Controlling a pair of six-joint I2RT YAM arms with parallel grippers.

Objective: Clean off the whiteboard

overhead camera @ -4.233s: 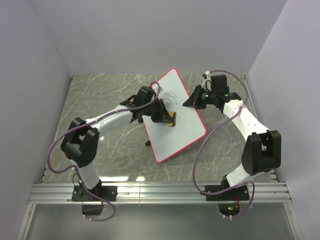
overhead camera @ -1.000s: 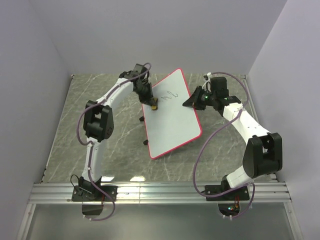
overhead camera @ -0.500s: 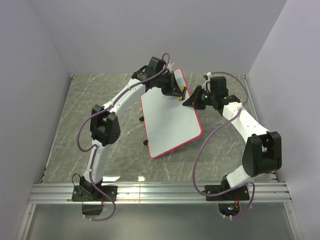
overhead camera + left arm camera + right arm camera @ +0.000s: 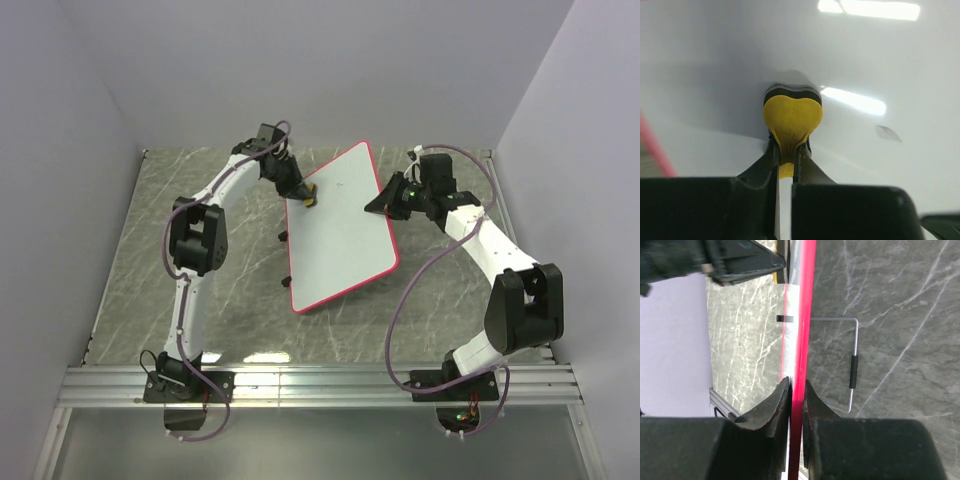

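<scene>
Left jaws: shut hard on the yellow eraser [image 4: 792, 119], which projects straight ahead of them with its dark felt face against the whiteboard [image 4: 340, 235]. Right jaws: closed on the board's red frame, the rim running edge-on between them. The board thus lies between the two sets of jaws, tilted above the bench [image 4: 240, 280]. Whether its lower edge rests there cannot be told. Progress, as judged: nearly complete. No bold scribble shows anywhere on the surface. Only a faint grey smudge [image 4: 887, 132] lies ahead and to the right of the left jaws, and it may be a trace or a reflection. A pass over it appears to be all that is left. The overhead view alone shows the whole board face. Both wrist views show the felt in contact. The right wrist view alone shows a wire bracket [image 4: 854, 371] to the right of its jaws, on the side of the board away from the eraser.
</scene>
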